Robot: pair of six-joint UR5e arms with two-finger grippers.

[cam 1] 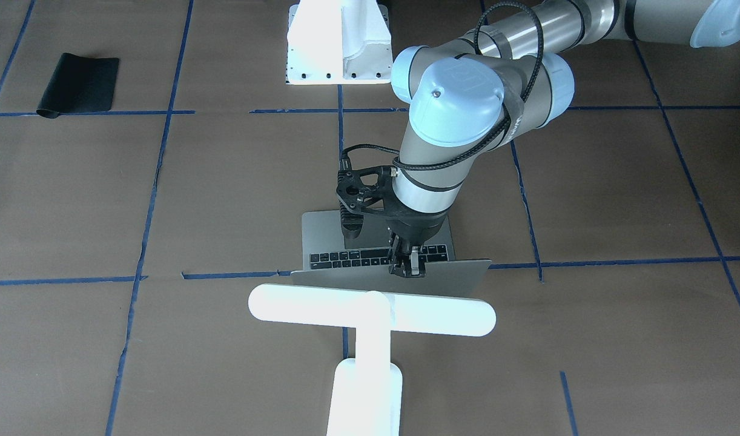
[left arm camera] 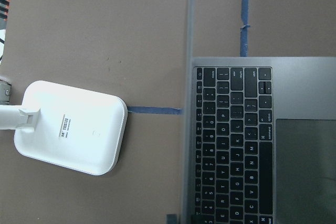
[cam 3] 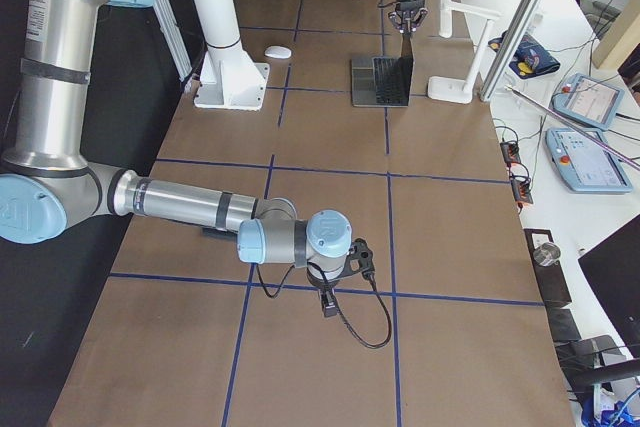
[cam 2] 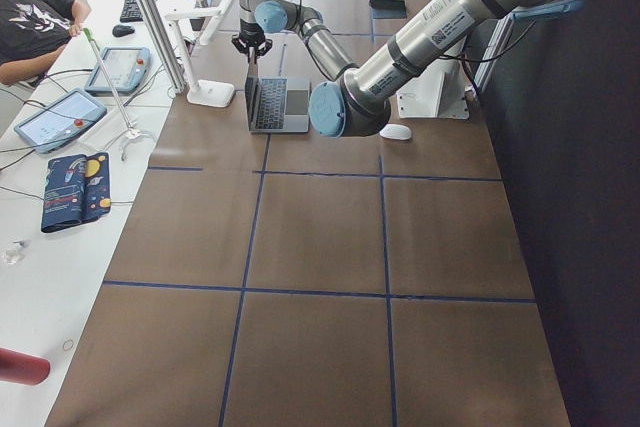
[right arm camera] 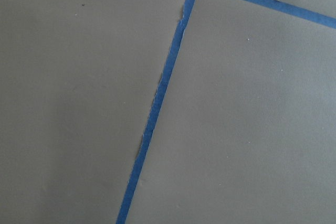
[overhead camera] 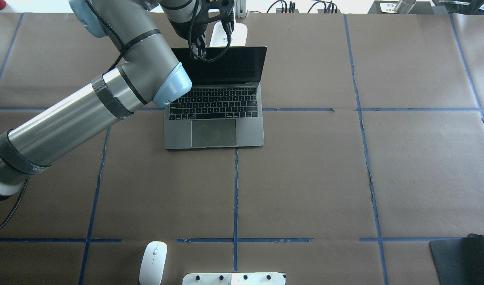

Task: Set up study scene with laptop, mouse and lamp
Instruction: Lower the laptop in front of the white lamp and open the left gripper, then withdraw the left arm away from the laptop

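Little room between laptop [overhead camera: 250, 130] and lamp [cam 1: 370, 312]

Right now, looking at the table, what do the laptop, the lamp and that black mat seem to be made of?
The laptop looks like grey metal with a matte finish: an even, dull sheen on its body. Its keys are probably black plastic. The lamp is likely smooth white plastic, glossy enough to glare brightly. The black mat seems to be soft rubber or fabric, matte, and one edge curls up.

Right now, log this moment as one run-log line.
left hand: letting go of laptop lid's top edge, lid open | right hand: far from laptop, state unclear | lamp: beyond lid | mouse: untouched, robot's side
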